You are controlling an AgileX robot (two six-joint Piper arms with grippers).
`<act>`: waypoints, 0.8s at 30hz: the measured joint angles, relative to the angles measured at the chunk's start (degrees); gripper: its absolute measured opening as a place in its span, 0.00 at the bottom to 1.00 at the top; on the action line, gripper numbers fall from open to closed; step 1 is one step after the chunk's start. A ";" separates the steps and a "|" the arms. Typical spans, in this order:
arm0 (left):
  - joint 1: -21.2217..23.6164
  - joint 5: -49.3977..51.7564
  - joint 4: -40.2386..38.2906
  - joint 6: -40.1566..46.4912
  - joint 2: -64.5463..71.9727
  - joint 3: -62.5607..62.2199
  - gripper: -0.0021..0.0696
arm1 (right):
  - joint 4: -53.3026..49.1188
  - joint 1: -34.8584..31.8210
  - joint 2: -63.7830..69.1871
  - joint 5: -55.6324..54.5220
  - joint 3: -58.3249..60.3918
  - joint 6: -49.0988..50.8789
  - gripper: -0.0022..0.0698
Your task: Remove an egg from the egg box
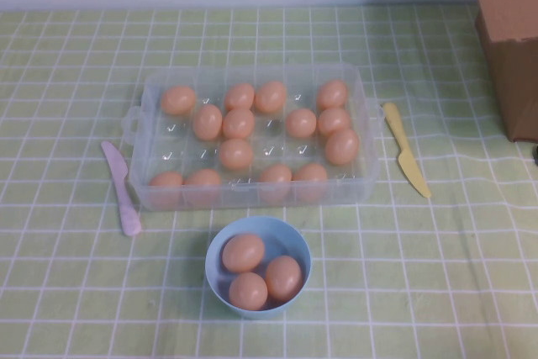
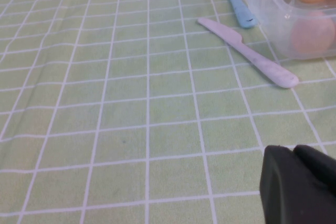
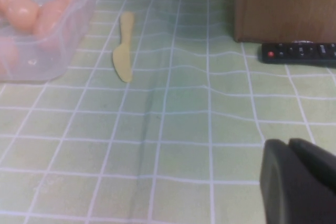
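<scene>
The clear plastic egg box [image 1: 139, 136] stands in the middle of the table and holds several peach-orange eggs, one near its centre [image 1: 236, 154]. Neither gripper shows in the high view. My left gripper [image 2: 292, 149] is shut and empty, low over the cloth to the left of the box; a corner of the box [image 2: 273, 19] shows in its view. My right gripper [image 3: 287, 142] is shut and empty over the cloth to the right of the box [image 3: 58, 40].
A light-blue bowl [image 1: 296, 245] with three eggs stands in front of the box. A pink knife [image 1: 122, 187] lies to the left, a yellow knife [image 1: 407, 160] to the right. A blue utensil [image 2: 237, 3] lies by the box. A brown cardboard box [image 1: 513, 39] and a black remote [image 3: 299, 53] are at the far right.
</scene>
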 joint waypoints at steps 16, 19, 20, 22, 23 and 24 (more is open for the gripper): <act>0.00 0.00 0.00 0.00 0.00 0.00 0.02 | 28.54 0.00 0.00 -9.73 0.00 0.00 0.01; 0.00 0.00 0.00 0.00 0.00 0.00 0.02 | 34.35 0.00 0.00 -13.10 0.00 0.00 0.01; 0.00 0.00 0.00 0.00 0.00 0.00 0.02 | 35.46 0.00 0.00 -14.02 0.00 0.00 0.01; 0.00 0.00 0.00 0.00 0.00 0.00 0.02 | 36.58 0.00 0.00 -14.69 0.00 -0.72 0.01; 0.00 0.00 0.00 0.00 0.00 0.00 0.02 | 37.08 0.00 0.00 -14.80 0.00 -0.96 0.01; 0.00 0.00 0.00 0.00 0.00 0.00 0.02 | 37.51 0.00 0.00 -14.80 0.00 -1.21 0.01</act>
